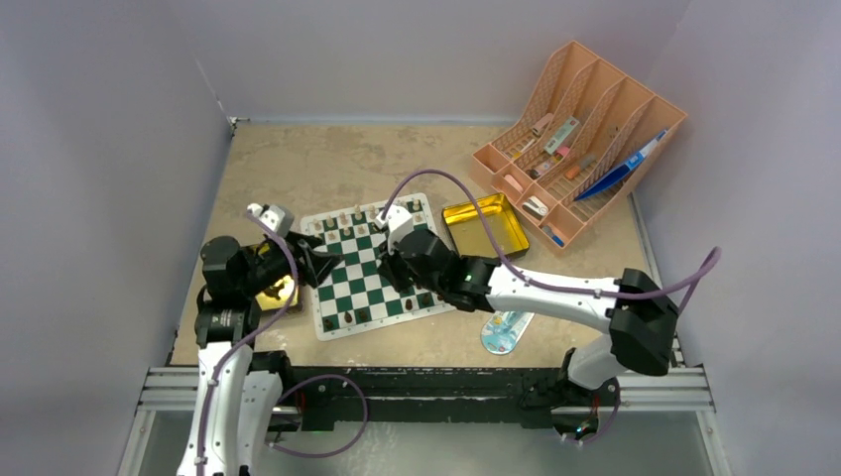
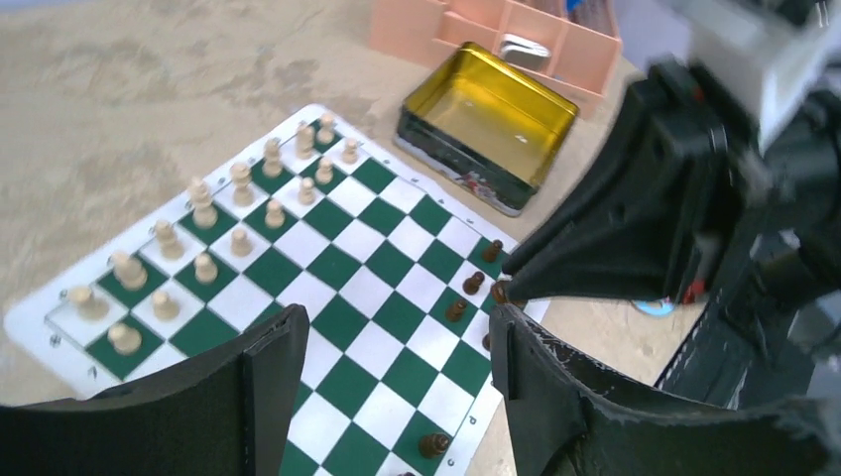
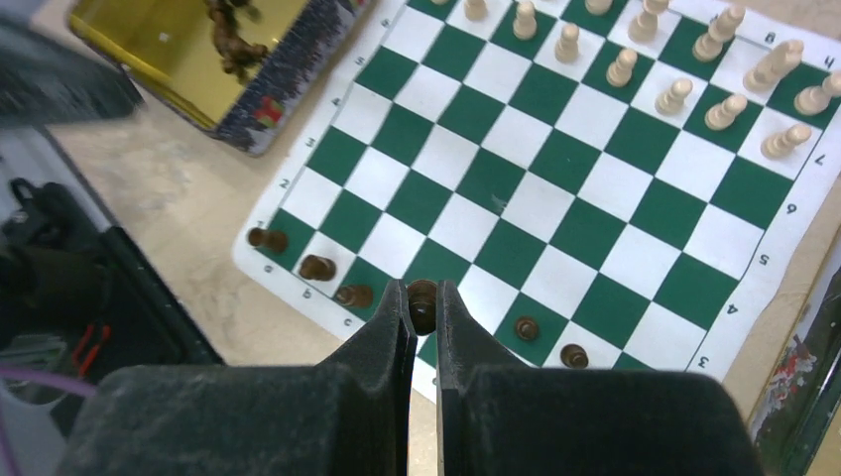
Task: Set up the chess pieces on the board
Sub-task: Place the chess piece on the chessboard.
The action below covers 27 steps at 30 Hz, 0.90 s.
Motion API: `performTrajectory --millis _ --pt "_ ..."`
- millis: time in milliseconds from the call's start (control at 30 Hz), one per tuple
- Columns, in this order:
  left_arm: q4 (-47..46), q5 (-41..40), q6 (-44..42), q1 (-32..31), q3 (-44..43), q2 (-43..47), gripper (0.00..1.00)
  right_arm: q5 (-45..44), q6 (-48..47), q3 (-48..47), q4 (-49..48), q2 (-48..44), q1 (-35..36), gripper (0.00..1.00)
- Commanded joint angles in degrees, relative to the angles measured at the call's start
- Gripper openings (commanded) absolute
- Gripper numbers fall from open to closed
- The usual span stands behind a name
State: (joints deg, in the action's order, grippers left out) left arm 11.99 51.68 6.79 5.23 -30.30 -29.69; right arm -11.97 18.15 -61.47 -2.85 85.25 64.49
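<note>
At 9 o'clock on the counter (image 1: 298,159), the left end effector (image 2: 397,319) is seen with its fingers spread wide and nothing between them. It hangs over the 9 o'clock edge of the chessboard (image 2: 337,266), whose checks show through the gap. A gold tin (image 3: 283,99) lies just beside that edge, and a few dark pieces (image 3: 233,35) are seen inside it. Cream pieces (image 2: 203,203) are ranked in two rows along the board's 12 o'clock side, and more dark ones are dotted along its 6 o'clock side. Over that near row, the right end effector (image 3: 422,319) is clamped on a single dark piece (image 3: 422,297), pinched at the very fingertips. This piece is held clear of the board. At 2 o'clock from the board a second gold tin (image 1: 486,228) lies open, and an orange rack (image 1: 580,139) stands beyond it.
</note>
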Motion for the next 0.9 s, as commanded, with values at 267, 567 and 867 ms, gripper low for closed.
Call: performTrajectory --millis 267,567,867 --pt "11.56 -23.93 7.33 0.21 -10.7 -1.28 0.7 -7.19 1.48 4.2 -9.01 8.42 -0.01 0.01" --pt "13.1 -31.66 7.63 0.21 -10.74 1.93 0.72 -7.73 2.03 5.55 -11.9 12.54 -0.05 0.01" --pt "14.25 -31.93 7.72 0.21 -11.45 -0.87 0.75 -7.29 3.02 5.98 -11.51 15.0 -0.02 0.03"
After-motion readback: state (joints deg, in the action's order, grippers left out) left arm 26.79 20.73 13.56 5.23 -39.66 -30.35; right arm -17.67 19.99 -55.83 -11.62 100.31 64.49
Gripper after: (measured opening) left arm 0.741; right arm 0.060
